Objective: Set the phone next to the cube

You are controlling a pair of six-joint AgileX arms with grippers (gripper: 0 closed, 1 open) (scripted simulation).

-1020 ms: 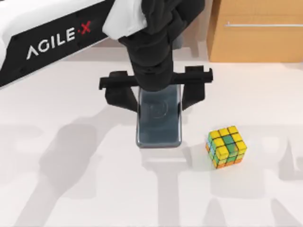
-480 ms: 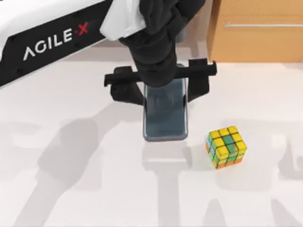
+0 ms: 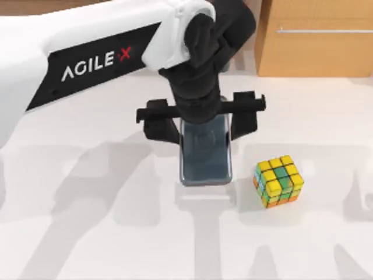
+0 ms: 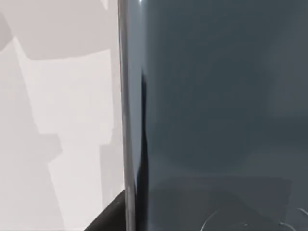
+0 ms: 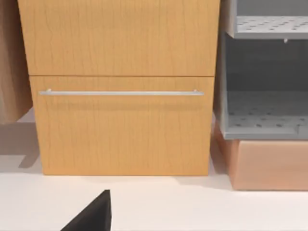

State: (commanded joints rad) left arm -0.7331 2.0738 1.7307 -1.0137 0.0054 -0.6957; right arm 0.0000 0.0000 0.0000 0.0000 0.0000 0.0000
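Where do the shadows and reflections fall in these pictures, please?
Top view: soft grey shadows of the arms spread over the table below and left of the left tool; the cube casts a faint one beside it. Left wrist view: the phone has a bright streak along its rim. Right wrist view: the wooden cabinet is evenly lit.

One wordmark was legible, on the left arm.
The white casing of the left arm (image 3: 87, 41) carried a black slanted band (image 3: 96, 58) printed with "AGILE" in white capitals followed by a red "X", reading "AGILE·X". The band sat up and to the left of the phone (image 3: 205, 157) in the top view. A faint round emblem showed on the phone's dark face, but nothing in it could be read. The cube (image 3: 278, 181) bore coloured tiles without lettering.
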